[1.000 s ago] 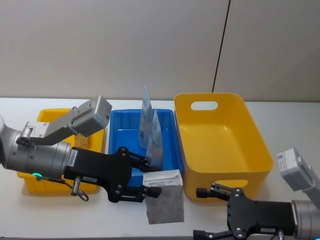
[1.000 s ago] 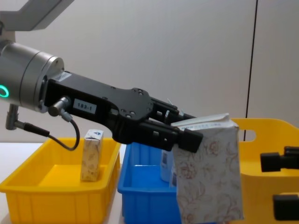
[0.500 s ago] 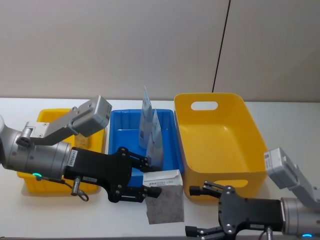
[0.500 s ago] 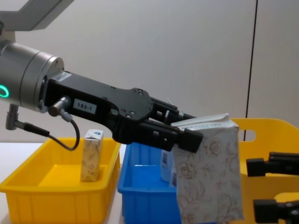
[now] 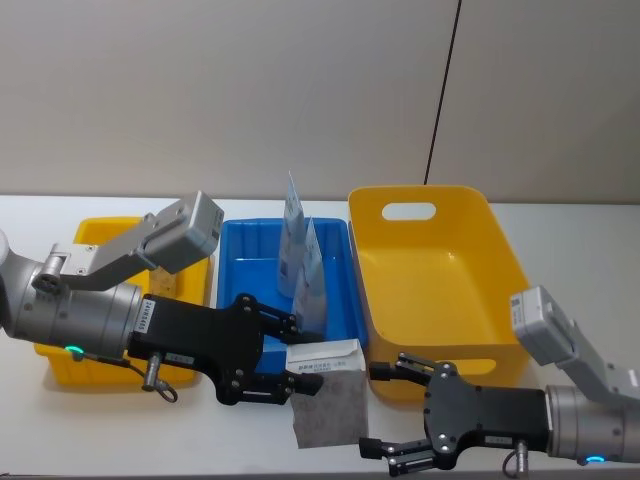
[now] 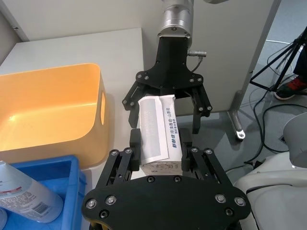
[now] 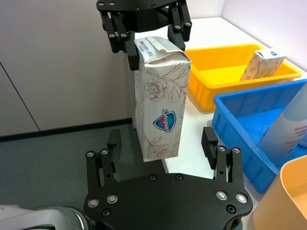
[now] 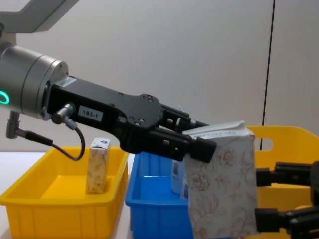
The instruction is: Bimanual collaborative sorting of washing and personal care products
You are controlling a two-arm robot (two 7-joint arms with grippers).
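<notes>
Bright, even room light casts soft shadows, with slight glare inside the yellow basket [image 5: 440, 295].

Two pale-blue squeeze tubes [image 5: 293, 218] [image 5: 310, 275] are showing, together with one large floral Safeguard pack [image 5: 330, 408] and one small carton [image 8: 97, 167]. One shallow yellow tray [image 5: 96, 231], one blue tray [image 5: 250, 236] and one deep yellow basket [image 5: 455, 290] are standing alongside, three in all.

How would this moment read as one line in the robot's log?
left gripper: shut on floral pack top | right gripper: open, facing pack | handover: not yet
</notes>
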